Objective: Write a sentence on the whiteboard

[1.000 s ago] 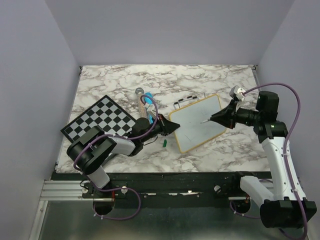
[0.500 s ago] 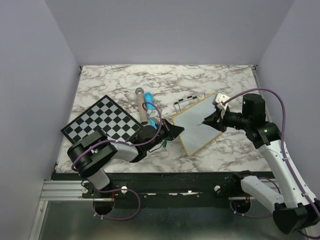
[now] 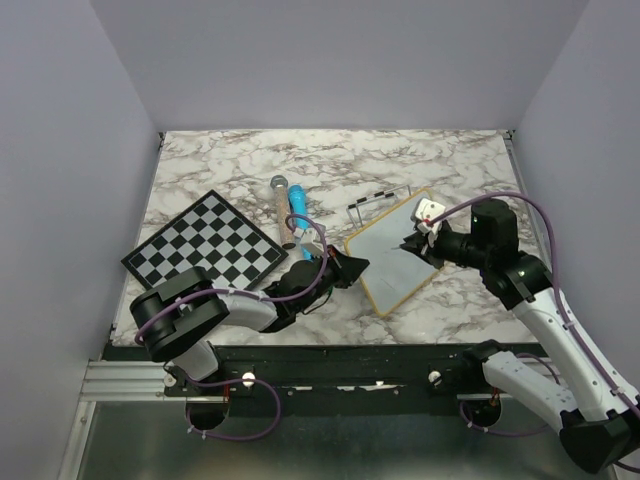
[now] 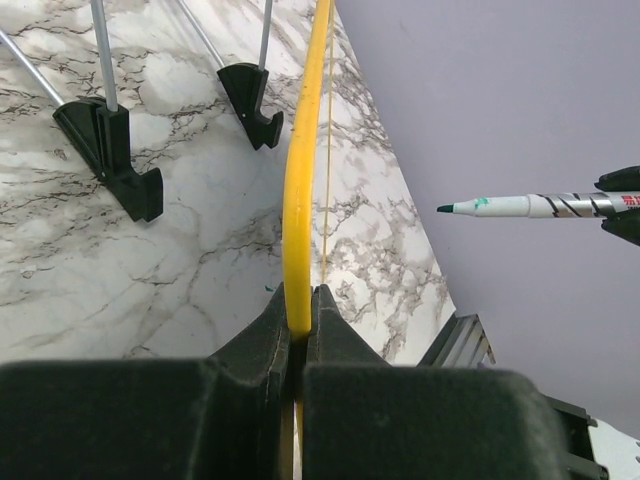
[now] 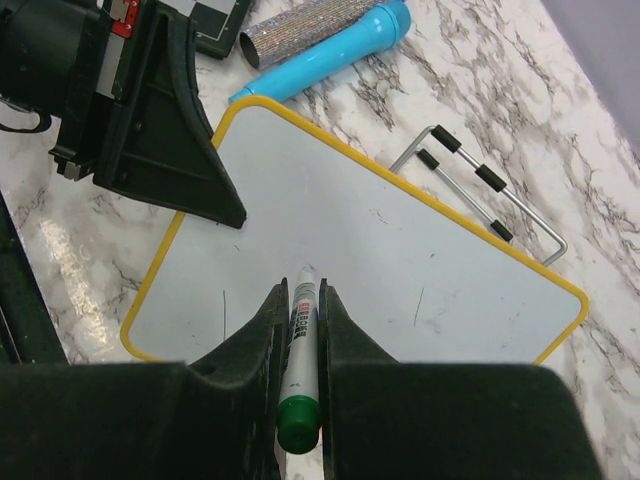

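Right wrist view: the right gripper (image 5: pixel 300 292) pinches a green marker (image 5: pixel 298 340), tip aimed lengthwise at the middle of the whiteboard (image 5: pixel 400 260) and just short of it. The left gripper (image 4: pixel 300 305) is clamped on the whiteboard's edge, steadying it. A blue microphone (image 5: pixel 330 45) and a wire stand (image 5: pixel 490 185) lie beyond, out of the way

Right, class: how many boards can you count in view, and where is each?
2. The chessboard lies at the left; the whiteboard sits right of centre, one edge clamped by the jaws of the left gripper. No others seem hidden.
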You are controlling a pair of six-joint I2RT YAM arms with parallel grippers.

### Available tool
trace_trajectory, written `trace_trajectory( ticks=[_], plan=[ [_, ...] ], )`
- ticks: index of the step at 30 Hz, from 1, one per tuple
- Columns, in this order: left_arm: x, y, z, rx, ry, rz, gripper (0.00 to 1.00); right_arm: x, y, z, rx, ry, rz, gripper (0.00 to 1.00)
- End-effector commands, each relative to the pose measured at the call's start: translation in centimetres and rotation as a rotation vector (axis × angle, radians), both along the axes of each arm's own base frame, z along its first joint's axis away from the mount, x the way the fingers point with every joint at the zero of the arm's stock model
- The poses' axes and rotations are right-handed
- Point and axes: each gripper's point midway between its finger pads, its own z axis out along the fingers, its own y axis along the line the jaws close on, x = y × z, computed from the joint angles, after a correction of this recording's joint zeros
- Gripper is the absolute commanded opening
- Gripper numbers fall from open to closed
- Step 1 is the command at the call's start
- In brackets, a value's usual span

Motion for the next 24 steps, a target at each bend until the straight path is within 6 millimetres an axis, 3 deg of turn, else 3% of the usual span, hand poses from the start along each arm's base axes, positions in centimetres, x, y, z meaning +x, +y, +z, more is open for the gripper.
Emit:
trace_trajectory(
  ticks=[1,13,24],
  plan=[
    [0.8,0.4,0.6,-0.005,-0.018,0.068,0.00,0.4,0.2,0.4,-0.001,-0.059,-0.004,0.01],
    [0.6,0.4,-1.0,0.050,0.038,0.090,0.00,-0.3,0.7,0.0,0.029,-0.046,0.028,0.01],
    [0.3,-0.1,-0.6,0.048,0.022,0.067,0.00,-0.5,0.6,-0.2,0.020,-0.039,0.030,0.01]
  ],
)
